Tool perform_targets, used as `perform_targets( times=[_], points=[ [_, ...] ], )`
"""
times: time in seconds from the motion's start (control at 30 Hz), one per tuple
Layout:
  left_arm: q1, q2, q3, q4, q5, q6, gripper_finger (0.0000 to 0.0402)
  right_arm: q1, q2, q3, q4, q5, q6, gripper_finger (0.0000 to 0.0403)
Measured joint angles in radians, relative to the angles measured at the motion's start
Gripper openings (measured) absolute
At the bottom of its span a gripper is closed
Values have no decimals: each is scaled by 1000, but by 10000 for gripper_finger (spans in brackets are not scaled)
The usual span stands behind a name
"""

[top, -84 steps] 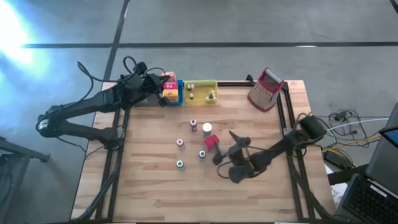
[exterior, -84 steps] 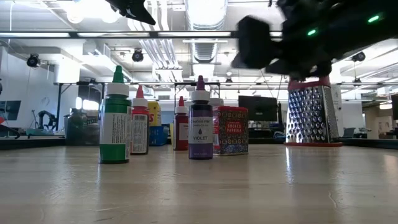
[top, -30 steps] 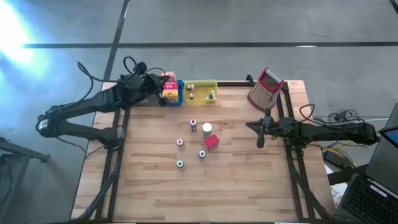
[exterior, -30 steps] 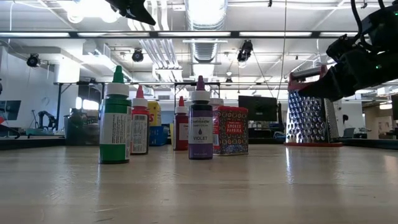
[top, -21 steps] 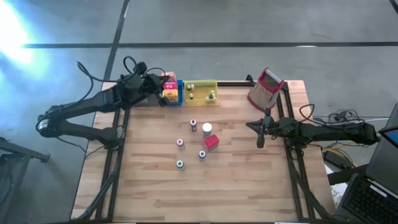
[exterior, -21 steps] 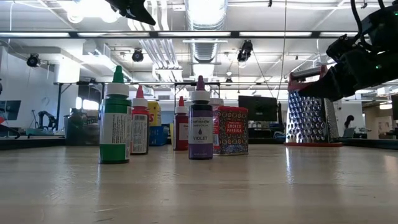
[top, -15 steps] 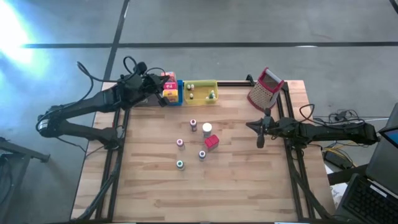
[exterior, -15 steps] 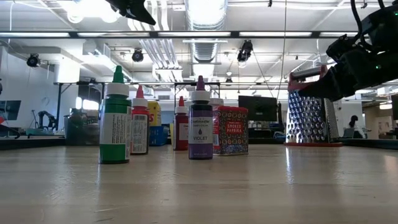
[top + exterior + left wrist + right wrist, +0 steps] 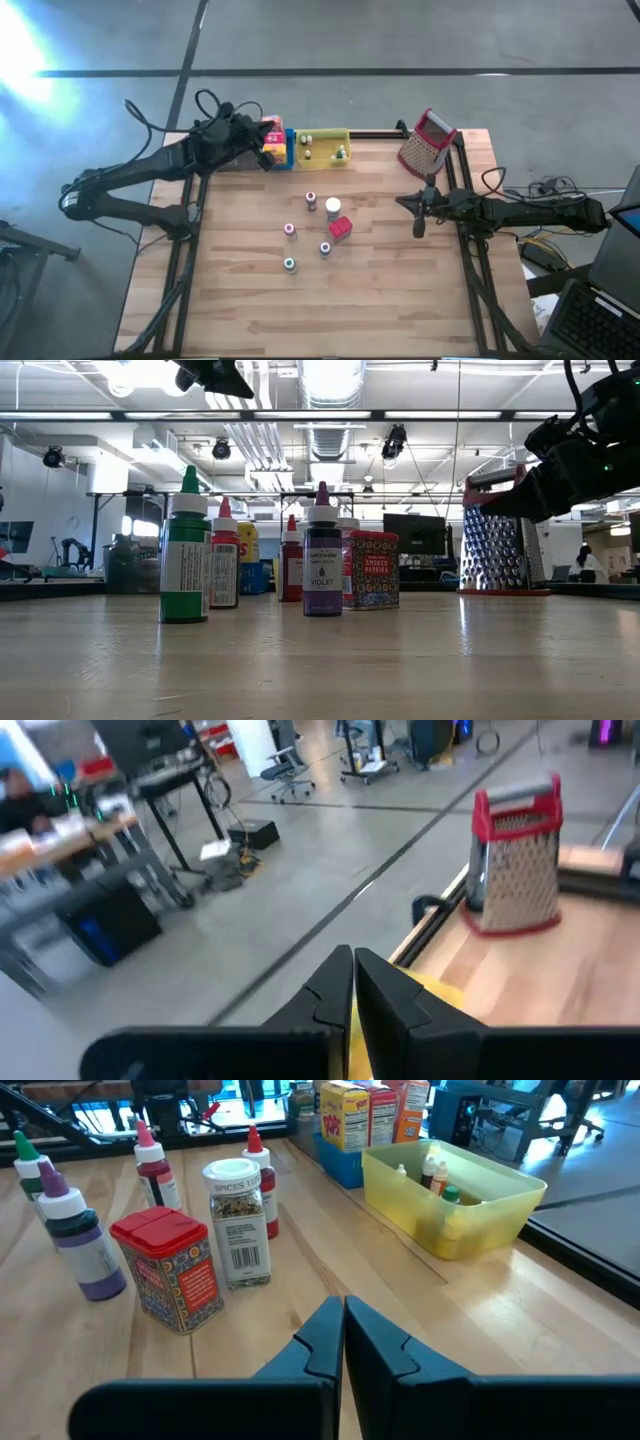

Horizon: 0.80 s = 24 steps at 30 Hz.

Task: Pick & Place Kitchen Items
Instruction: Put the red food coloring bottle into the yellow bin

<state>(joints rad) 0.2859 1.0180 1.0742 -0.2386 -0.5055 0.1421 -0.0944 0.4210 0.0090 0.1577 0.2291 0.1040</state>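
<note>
The kitchen items stand mid-table: a green-capped bottle [image 9: 185, 550], a violet bottle [image 9: 322, 555], red bottles [image 9: 152, 1165], a spice jar [image 9: 237, 1225] and a red tin [image 9: 167, 1280]. More small bottles lie in the yellow tray [image 9: 322, 146], and boxes stand in the blue tray [image 9: 278, 148]. My left gripper [image 9: 258, 152] hovers shut above the table's far left corner, beside the blue tray; its fingers [image 9: 352, 970] hold nothing. My right gripper [image 9: 408, 203] hangs shut and empty above the right side of the table, right of the red tin [image 9: 341, 229].
A metal grater with a red handle [image 9: 428, 143] stands at the far right corner, behind my right arm. Bare wood lies along the near edge and on the left half of the table. Black rails run along both table sides.
</note>
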Motion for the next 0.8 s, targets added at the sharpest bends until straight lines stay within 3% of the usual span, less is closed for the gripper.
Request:
perform_targets(
  times=[0.23, 0.43, 0.6, 0.8],
  points=[
    [0, 15, 0, -18, 14, -167, 22, 0, 0, 0, 0, 0, 0, 8],
    [0, 14, 0, 5, 28, -163, 23, 0, 0, 0, 0, 0, 0, 8],
    [-8, 35, 2, -34, 118, -68, 31, 0, 0, 0, 0, -1, 0, 8],
    [-35, 98, 13, -103, 235, -93, 32, 0, 0, 0, 0, -2, 0, 8]
  ],
)
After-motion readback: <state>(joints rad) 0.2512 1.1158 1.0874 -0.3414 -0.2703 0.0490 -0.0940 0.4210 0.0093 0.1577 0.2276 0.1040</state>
